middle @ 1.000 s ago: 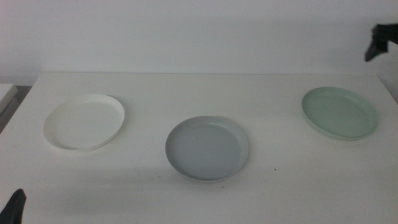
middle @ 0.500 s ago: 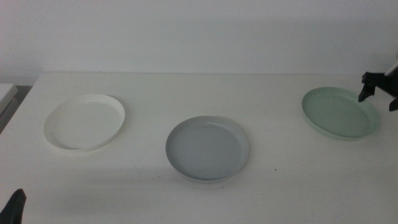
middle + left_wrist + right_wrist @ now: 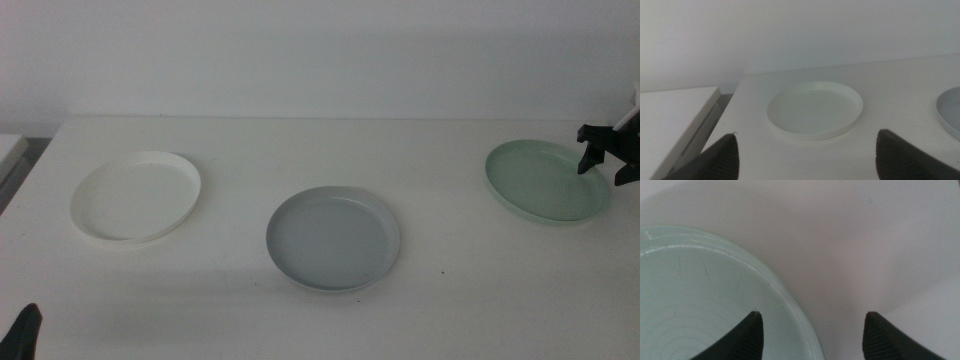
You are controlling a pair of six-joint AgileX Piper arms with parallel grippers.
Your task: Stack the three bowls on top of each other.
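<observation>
- watching my right claw (image 3: 606, 160) closing over the mint bowl (image 3: 545, 180), straddling its rim at that bowl's 3 o'clock edge; one jaw inside, one outside.
- grey bowl (image 3: 333, 238) sits mid-table, white bowl (image 3: 136, 196) toward 9 o'clock, all well apart.
- risk, i judge: the low rim gives a thin bite, so the bowl could tip or slide away.
- left claw (image 3: 805, 152) waits wide near the white bowl.
</observation>
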